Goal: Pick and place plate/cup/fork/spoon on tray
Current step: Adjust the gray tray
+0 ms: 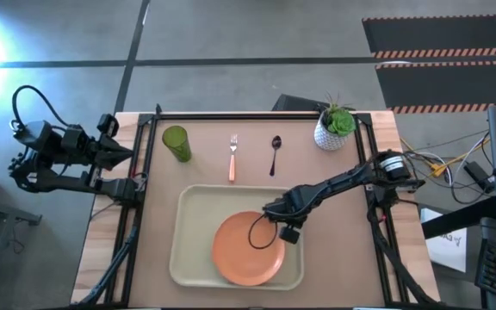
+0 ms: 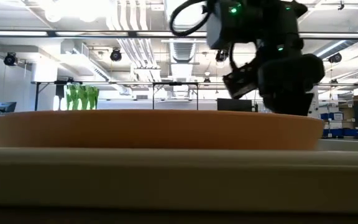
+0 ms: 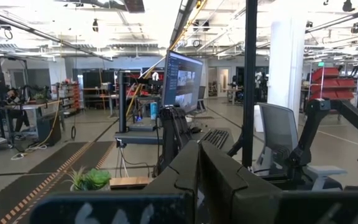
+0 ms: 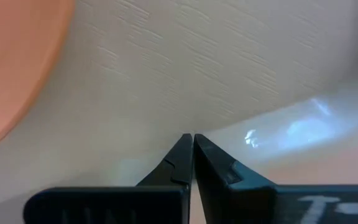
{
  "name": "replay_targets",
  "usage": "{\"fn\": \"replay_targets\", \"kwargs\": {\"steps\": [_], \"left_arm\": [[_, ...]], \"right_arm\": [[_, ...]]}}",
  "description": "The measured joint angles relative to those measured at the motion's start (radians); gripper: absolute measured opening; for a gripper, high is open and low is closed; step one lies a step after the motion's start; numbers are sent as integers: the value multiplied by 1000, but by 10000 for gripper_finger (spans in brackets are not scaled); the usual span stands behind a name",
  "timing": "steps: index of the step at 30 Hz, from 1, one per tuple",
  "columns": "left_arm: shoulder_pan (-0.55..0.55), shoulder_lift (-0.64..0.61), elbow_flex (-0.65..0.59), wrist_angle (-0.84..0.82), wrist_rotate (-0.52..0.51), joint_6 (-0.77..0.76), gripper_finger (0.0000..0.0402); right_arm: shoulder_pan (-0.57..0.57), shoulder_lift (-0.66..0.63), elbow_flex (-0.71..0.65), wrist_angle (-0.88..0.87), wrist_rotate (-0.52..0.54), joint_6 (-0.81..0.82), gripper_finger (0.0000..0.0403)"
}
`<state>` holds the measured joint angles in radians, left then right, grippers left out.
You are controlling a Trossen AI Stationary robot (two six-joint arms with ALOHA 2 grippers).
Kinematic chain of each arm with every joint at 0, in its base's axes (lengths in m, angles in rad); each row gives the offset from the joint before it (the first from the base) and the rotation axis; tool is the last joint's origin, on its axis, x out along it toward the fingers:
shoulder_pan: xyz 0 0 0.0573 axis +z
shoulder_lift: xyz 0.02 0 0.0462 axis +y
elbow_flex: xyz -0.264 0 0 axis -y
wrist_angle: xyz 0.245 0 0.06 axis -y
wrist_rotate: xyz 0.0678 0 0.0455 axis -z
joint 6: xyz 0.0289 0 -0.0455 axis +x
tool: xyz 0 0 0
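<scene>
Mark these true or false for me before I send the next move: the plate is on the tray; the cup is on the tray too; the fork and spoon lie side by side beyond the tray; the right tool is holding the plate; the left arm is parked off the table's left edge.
1. The plate lies on the tray. True.
2. The cup stands on the tray. False: it stands on the table, beyond the tray's far left corner.
3. The fork and spoon lie side by side on the table beyond the tray. True.
4. The right tool holds the plate. False: it is shut on nothing, over the tray by the plate's far edge.
5. The left tool is parked at the table's left edge. True.
</scene>
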<state>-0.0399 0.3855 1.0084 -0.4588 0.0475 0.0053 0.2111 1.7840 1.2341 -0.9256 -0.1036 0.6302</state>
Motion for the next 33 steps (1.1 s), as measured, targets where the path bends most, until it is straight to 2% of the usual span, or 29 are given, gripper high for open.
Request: {"fn": "replay_targets", "kwargs": {"steps": [6, 12, 14, 25, 33], "left_arm": [[0, 0, 0, 0, 0, 0, 0], [0, 0, 0, 2, 0, 0, 0], [0, 0, 0, 3, 0, 0, 0], [0, 0, 0, 2, -3, 1, 0], [0, 0, 0, 0, -4, 2, 0]], "right_arm": [[0, -115, -109, 26, -3, 71, 8], [12, -220, -190, 357, -51, 202, 8], [24, -224, -211, 415, -51, 243, 8], [164, -198, -242, 412, -55, 425, 8], [175, -205, -206, 345, -48, 420, 8]]}}
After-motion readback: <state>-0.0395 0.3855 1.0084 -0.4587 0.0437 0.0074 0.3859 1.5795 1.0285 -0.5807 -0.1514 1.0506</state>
